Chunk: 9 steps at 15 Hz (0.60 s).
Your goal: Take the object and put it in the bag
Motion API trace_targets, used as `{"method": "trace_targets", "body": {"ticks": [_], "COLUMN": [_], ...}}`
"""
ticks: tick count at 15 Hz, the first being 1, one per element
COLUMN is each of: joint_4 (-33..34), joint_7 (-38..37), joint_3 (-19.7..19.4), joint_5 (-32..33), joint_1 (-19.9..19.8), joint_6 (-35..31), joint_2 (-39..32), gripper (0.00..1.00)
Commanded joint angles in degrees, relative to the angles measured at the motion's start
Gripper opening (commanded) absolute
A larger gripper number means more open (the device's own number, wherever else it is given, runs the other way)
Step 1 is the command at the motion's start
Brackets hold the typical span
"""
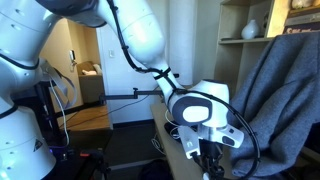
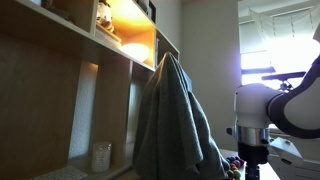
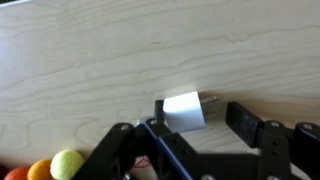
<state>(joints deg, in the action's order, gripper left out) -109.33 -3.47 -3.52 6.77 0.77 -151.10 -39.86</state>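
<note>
Your black two-fingered gripper (image 3: 191, 120) stood with jaws apart, straddling the small white plastic block with metal prongs at one end (image 3: 183, 110). It lay on the pale wooden tabletop (image 3: 100, 60), a yellow-green ball (image 3: 67, 163) nearby.

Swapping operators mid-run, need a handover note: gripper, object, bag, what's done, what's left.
Gripper: low over the wooden table, jaws open, one on each side of the object. A gap shows on one side, so there is no grip yet.
Object: small white block, on the table between the jaws.
Bag: not made out in any view. Only the grey draped cloth shows, in both exterior views.
Done: jaws lined up on the block.
Left: close, lift, find the bag, drop the block in.
</note>
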Motion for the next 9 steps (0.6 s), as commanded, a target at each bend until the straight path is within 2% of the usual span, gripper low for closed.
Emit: {"method": "trace_targets", "body": {"ticks": [1,2,3,9], "joint_4": [0.4,0.5,0.5,-1.1], "joint_7": [0.1,0.1,0.1,0.1], "joint_3": [-0.3,-0.4,-0.3,-0.5], "joint_5": [-0.4,-0.4,-0.5,0.2], "joint_1": [0.4,0.4,0.4,1.1], "joint_6": [1.0,1.0,1.1,0.0], "joint_2": [0.2,0.3,0.3,1.7], "gripper": [0.36,0.28,0.25,0.25]}}
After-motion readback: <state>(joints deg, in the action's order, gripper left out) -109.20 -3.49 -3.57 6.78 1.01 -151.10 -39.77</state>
